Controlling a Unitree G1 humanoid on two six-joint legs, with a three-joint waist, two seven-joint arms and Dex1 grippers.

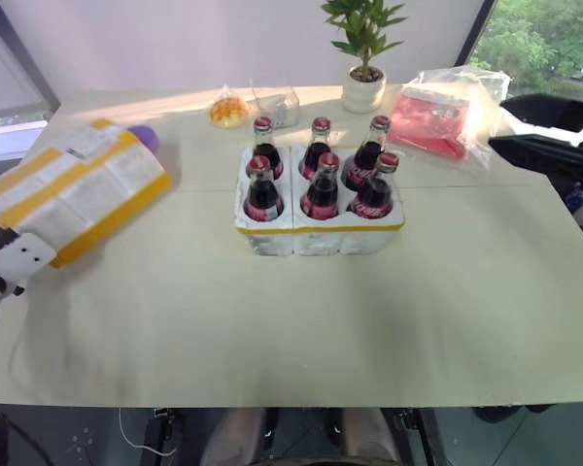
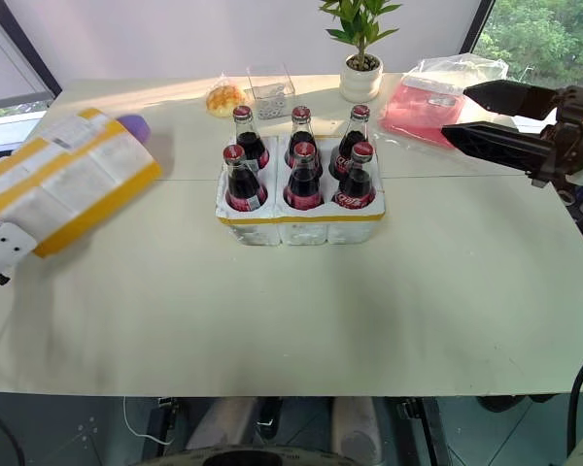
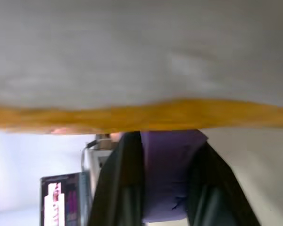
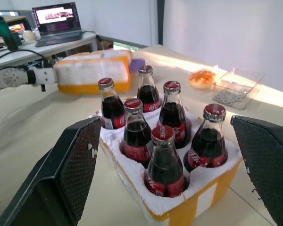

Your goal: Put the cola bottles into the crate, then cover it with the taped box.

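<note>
Six cola bottles (image 1: 321, 175) with red caps stand upright in the holes of the white crate (image 1: 316, 233) at the middle of the table; the right wrist view sees them close up (image 4: 165, 127). The taped box (image 1: 73, 189), white with wide yellow bands and paper labels, hangs tilted above the table's left side. My left gripper (image 3: 167, 139) is shut on a purple thing, and the box's underside lies right over the black fingers (image 3: 118, 183). The purple thing (image 1: 146, 137) shows at the box's far end. My right gripper (image 2: 457, 109) hovers open to the right of the crate, holding nothing.
Along the table's far edge stand a potted plant (image 1: 362, 58), a pink pack in clear plastic (image 1: 437, 116), a clear container (image 1: 277, 105) and a bagged bun (image 1: 228, 109). A desk with a laptop (image 4: 56, 21) stands beyond the left side. The near half of the table (image 1: 301, 330) is bare.
</note>
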